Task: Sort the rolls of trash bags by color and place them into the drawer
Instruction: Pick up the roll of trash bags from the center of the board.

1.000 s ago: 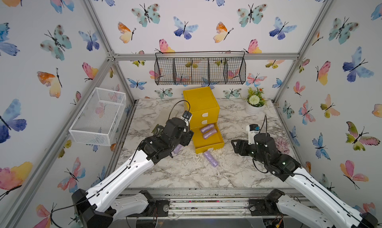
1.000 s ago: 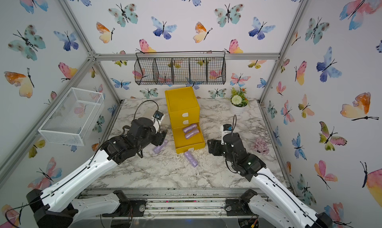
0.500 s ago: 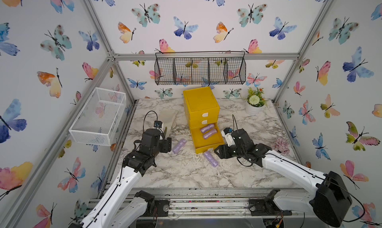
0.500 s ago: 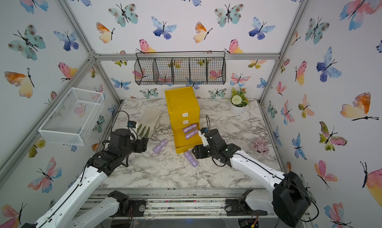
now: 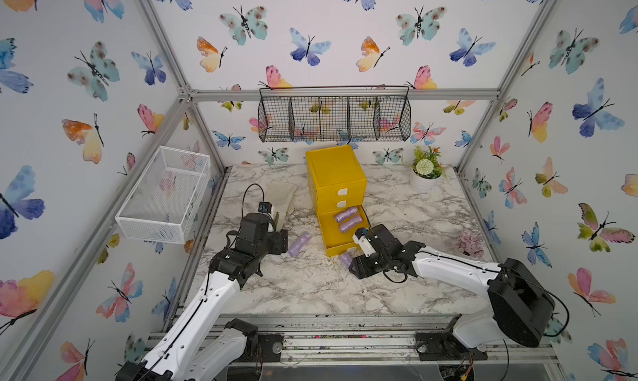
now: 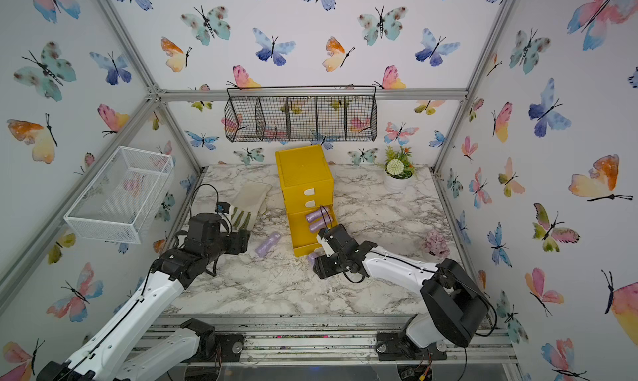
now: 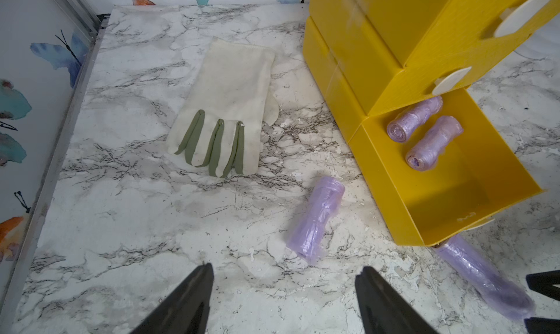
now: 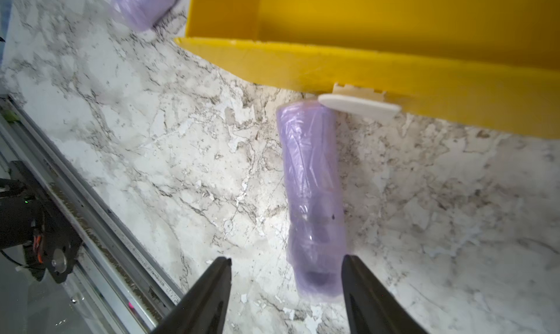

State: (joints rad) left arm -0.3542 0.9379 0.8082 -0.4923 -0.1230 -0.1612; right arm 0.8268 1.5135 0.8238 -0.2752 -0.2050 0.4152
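The yellow drawer (image 5: 336,179) (image 6: 303,175) stands mid-table with its bottom drawer (image 7: 394,172) pulled out. Two purple rolls (image 5: 345,214) (image 7: 413,119) (image 7: 433,143) lie inside it. A third purple roll (image 5: 299,244) (image 6: 267,244) (image 7: 316,217) lies on the marble left of the drawer, just ahead of my open, empty left gripper (image 5: 281,243) (image 7: 283,272). Another purple roll (image 5: 345,259) (image 8: 313,196) lies against the open drawer's white handle (image 8: 359,107). My right gripper (image 5: 355,268) (image 8: 286,258) is open, its jaws astride that roll's near end, with a gap on one side.
A pale glove (image 5: 281,196) (image 7: 227,114) with green finger stripes lies left of the drawer. A black wire basket (image 5: 333,118) hangs on the back wall and a white one (image 5: 165,194) on the left wall. A potted plant (image 5: 426,172) and a pink flower (image 5: 469,243) sit at the right.
My left arm has drawn back from the drawer, leaving a purple roll on the table. My right arm has swung in low to the roll in front of the drawer, jaws narrowing.
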